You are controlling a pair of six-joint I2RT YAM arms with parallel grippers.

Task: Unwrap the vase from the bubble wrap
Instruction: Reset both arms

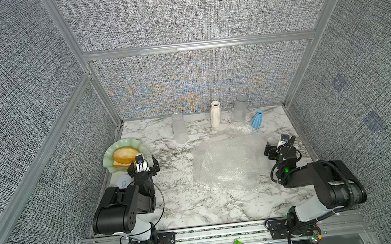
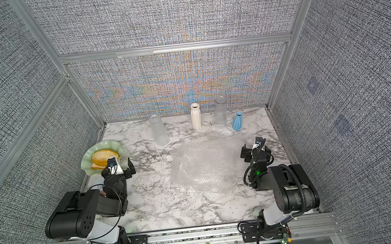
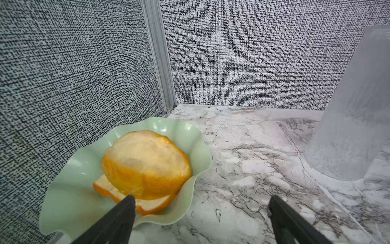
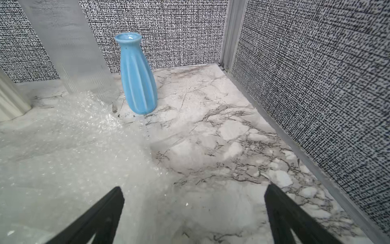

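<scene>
Bubble wrap [image 1: 228, 166] [image 2: 204, 168] [image 4: 63, 147]: loose, flattish heap on the surface [image 1: 185, 202], centre-right, betw. your two arms but nearer the right one. You can't see anything inside it.
Wrap long axis: runs roughly front-to-back, leaning a bit right. Broad end is toward the front; narrow, crumpled end points to the back-right.
Blue vase [image 1: 256, 120] [image 4: 138, 84]: upright, bare, mouth up, back-right. Wrap's crumpled end is just beside its foot; can't tell if they touch.
White ribbed vase [image 1: 215, 115]: upright, bare, near the back wall.
Frosted cylinders: two, both upright. One [image 1: 240, 108] stands right behind the wrap's crumpled end, betw. the white and blue vases. The other [image 1: 180, 129] is further left, apart from the wrap.
Left gripper [image 1: 143, 160] [image 3: 200, 199]: your jaws are wide apart, nothing in them. It sits by the green plate [image 1: 109, 159] w/ bread [image 1: 125, 154], well apart from the wrap.
Right gripper [image 1: 279, 143] [image 4: 194, 188]: your jaws are wide apart, empty. It's at the wrap's right edge, aimed toward the blue vase.
</scene>
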